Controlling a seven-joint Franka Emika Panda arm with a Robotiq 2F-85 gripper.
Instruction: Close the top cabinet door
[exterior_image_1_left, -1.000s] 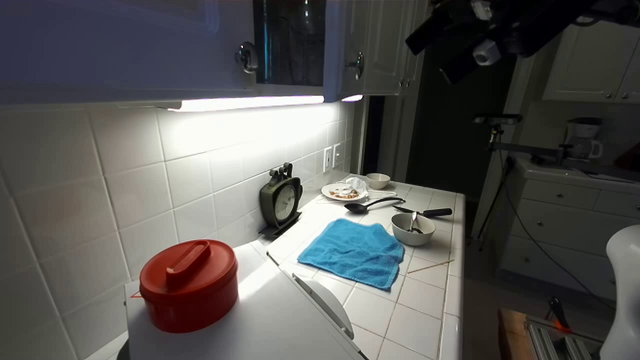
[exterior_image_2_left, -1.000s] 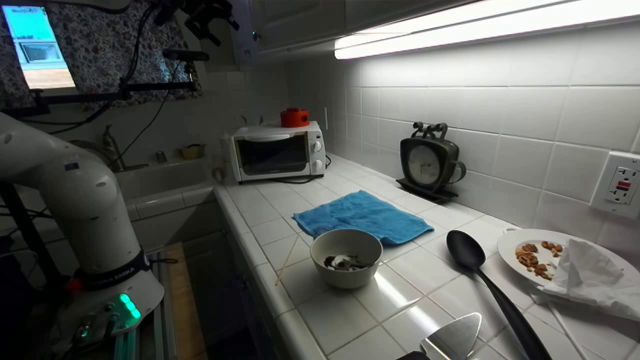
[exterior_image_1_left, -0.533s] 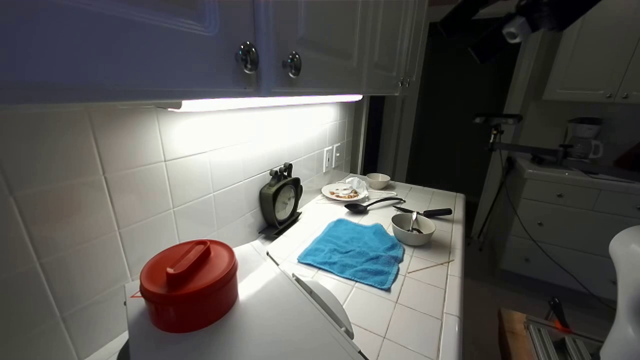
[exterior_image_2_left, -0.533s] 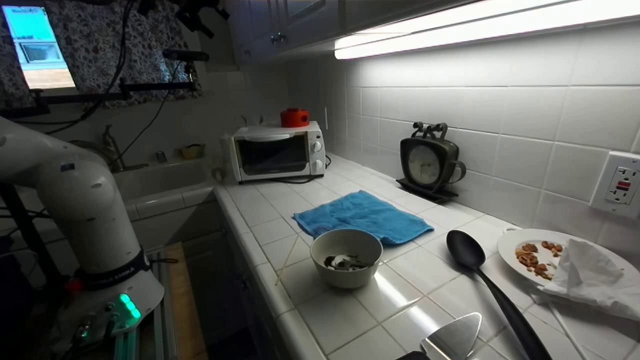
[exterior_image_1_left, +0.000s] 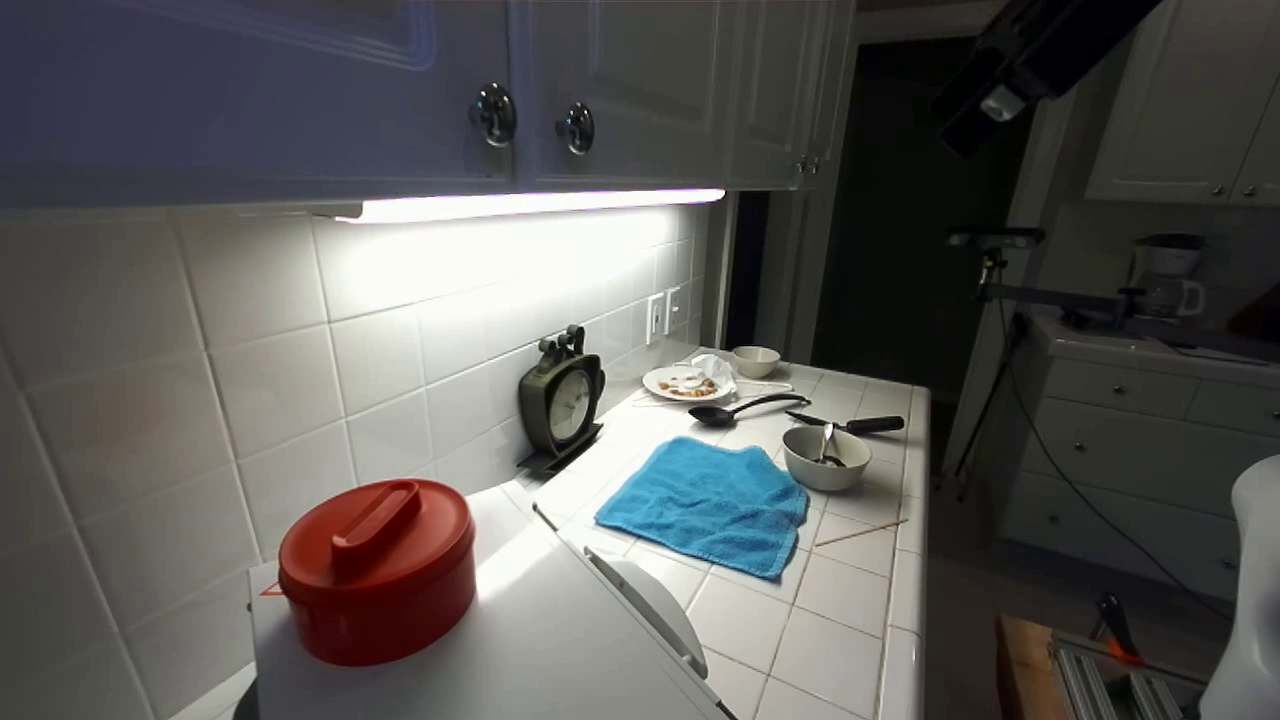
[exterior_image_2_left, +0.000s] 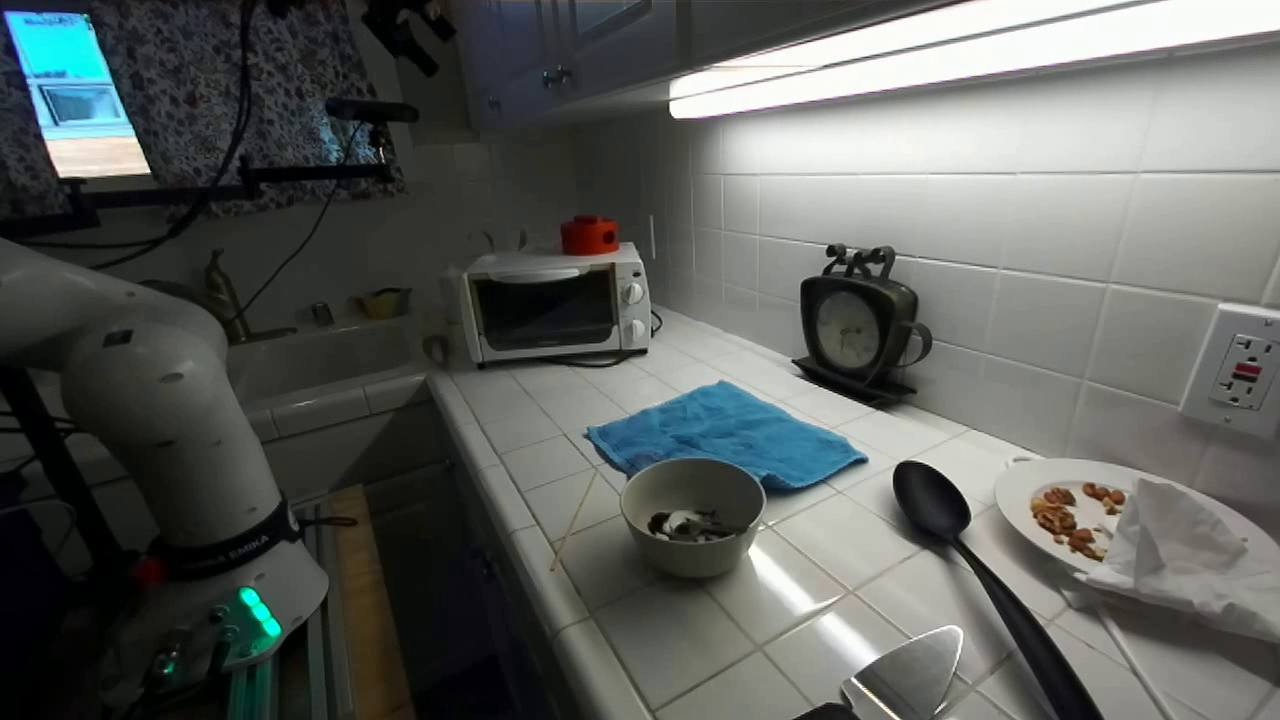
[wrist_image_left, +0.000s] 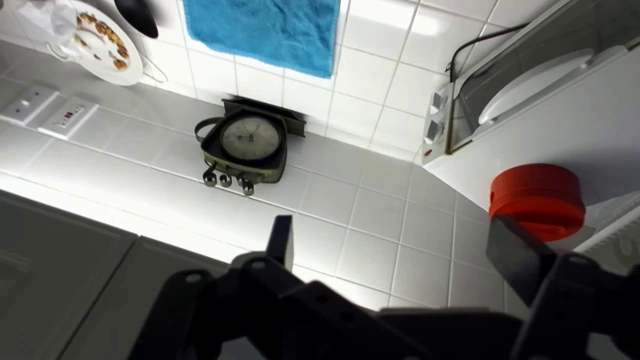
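Note:
The top cabinet door (exterior_image_1_left: 650, 95) is pale with a recessed panel and a small round knob (exterior_image_1_left: 577, 128). It stands shut or nearly shut beside the matching neighbour door (exterior_image_1_left: 250, 90), with only a thin seam between them. It also shows in an exterior view (exterior_image_2_left: 615, 45), at the top. My gripper (exterior_image_1_left: 985, 105) is apart from the door, out in front of the cabinets. It is also at the top of an exterior view (exterior_image_2_left: 428, 48). In the wrist view my gripper (wrist_image_left: 400, 245) has its fingers wide apart with nothing between them. Cabinet doors fill the lower left there.
Below are a white toaster oven (exterior_image_2_left: 550, 305) with a red lidded container (exterior_image_1_left: 378, 570) on it, a clock (exterior_image_1_left: 562, 400), a blue cloth (exterior_image_1_left: 705, 505), a bowl (exterior_image_2_left: 693, 517), a black spoon (exterior_image_2_left: 935, 500) and a plate (exterior_image_2_left: 1025, 490). A lit lamp strip (exterior_image_1_left: 530, 205) runs under the cabinets.
A second ago the door stood open and the dark inside showed. It has swung in beside its neighbour, shifting slightly in the last half second. My gripper has moved away from the cabinets.

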